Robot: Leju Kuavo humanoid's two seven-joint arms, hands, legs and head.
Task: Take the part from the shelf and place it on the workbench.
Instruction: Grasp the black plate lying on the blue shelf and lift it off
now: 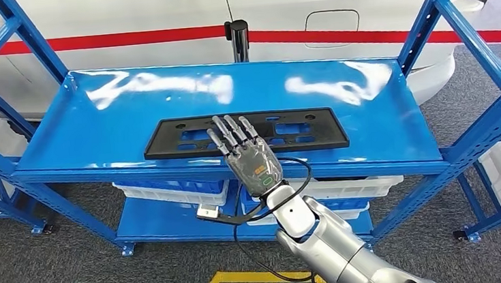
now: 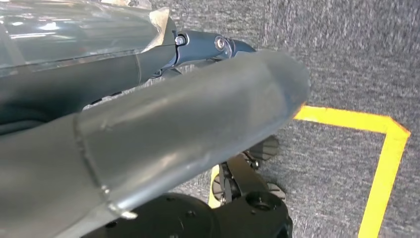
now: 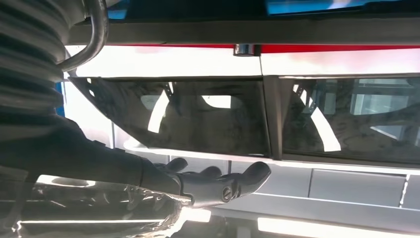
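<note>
Right hand (image 1: 249, 156) over the black part (image 1: 165, 141) w/ fingers wide, holding nothing; I'd go lower, grip the near edge squarely.

shelf: blue metal rack (image 1: 370, 138) filling the middle of the head view, with slanted uprights at the left and right edges
top board: glossy blue, bright glare patches in its upper half
part: flat black plate (image 1: 172, 138) with cut-outs, lying long-ways on the top board near its front edge, centre of the frame
lower board: blue, beneath the top board, carrying white trays (image 1: 347, 188) side by side with blue inside
floor: grey carpet (image 1: 74, 273) under the rack, yellow tape lines (image 1: 246, 276) at the bottom centre and bottom corners
</note>
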